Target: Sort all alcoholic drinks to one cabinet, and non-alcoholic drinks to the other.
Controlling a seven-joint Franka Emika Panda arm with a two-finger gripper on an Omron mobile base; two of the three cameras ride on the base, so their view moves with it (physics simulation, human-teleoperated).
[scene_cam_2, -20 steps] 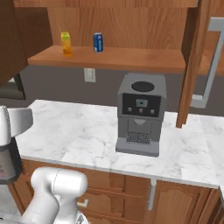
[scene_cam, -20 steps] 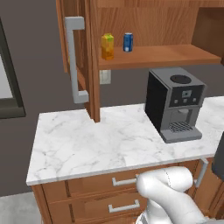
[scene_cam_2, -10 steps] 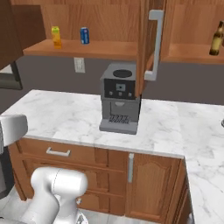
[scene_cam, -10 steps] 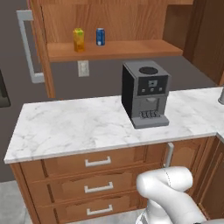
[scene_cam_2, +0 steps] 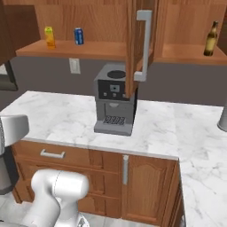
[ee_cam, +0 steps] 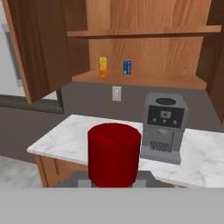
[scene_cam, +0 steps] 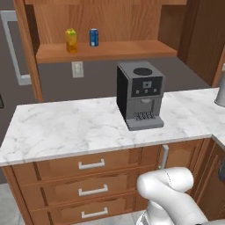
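Looking from the left base view, the juice carton (scene_cam: 71,40) and blue can (scene_cam: 93,37) stood side by side on the left cabinet shelf, above the counter (scene_cam: 66,127). From the right base view, the beer bottle (scene_cam_2: 211,39) stood upright in the right cabinet, past the open door (scene_cam_2: 137,44). In the hand view, the end effector appeared clenched on the red-capped grey bottle (ee_cam: 114,153), upright, facing the soft-drink shelf; its likely destination beside the beer lay off to the right.

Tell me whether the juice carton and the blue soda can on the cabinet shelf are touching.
Apart. The left base view shows bare wooden shelf between the juice carton and the blue soda can; the hand view shows the same gap.
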